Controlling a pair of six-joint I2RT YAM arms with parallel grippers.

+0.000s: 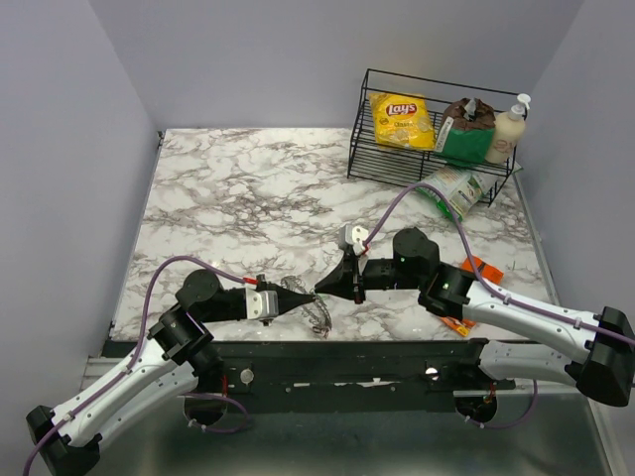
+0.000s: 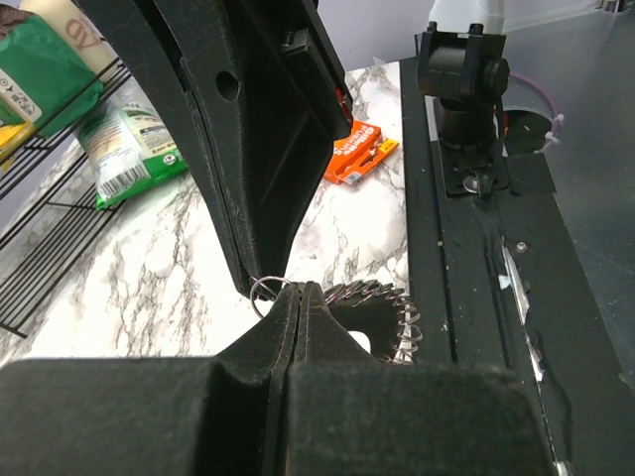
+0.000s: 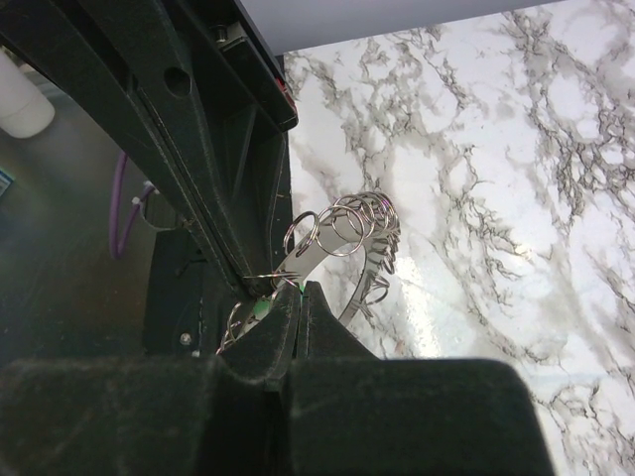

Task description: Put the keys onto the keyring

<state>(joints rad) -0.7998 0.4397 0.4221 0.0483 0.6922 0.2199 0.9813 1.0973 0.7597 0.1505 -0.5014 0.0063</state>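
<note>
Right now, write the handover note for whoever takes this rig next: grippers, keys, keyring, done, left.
Left gripper: shut, tips at the keyring, a loop strung with many small coiled wire rings.
Right gripper: shut, tip to tip with the left; a pale green speck, perhaps a key head, at its fingertips.
Keyring: between both tips, by the white marble table's near edge.
Red and blue keys: not visible.
Done: no key confirmed on.
Left: thread the keys.
</note>
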